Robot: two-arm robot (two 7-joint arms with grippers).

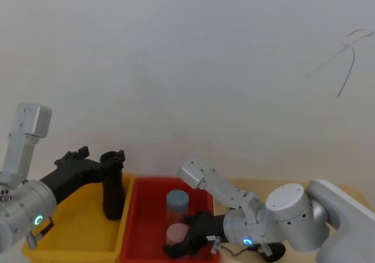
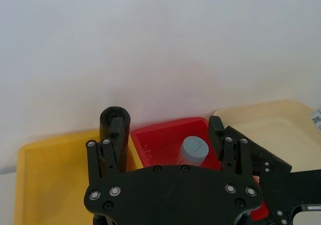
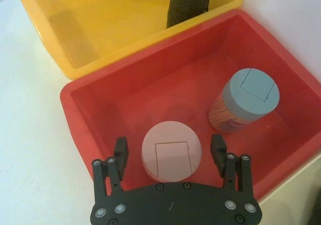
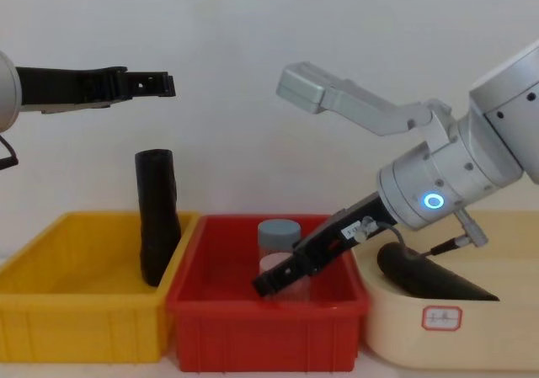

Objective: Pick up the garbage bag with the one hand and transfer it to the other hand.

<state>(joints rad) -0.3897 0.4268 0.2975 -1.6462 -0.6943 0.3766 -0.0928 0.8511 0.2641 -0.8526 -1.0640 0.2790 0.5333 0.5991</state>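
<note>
The garbage bag (image 4: 157,216), a tall black shiny plastic roll, stands in the yellow plastic bin (image 4: 80,311) just under the left claw (image 4: 150,83), fingers apart, not holding it yet; next: squeeze the pink-capped jar with the right claw.

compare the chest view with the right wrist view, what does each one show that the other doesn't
Chest view alone: the cream bin holding a second black plastic roll, and the left gripper, open, level above the upright black glossy garbage bag roll.

Right wrist view alone: the flap lids on top of the pink-capped jar and the blue-capped jar.

Both: the yellow bin, the red bin, and the right gripper, open around the pink-capped jar.
</note>
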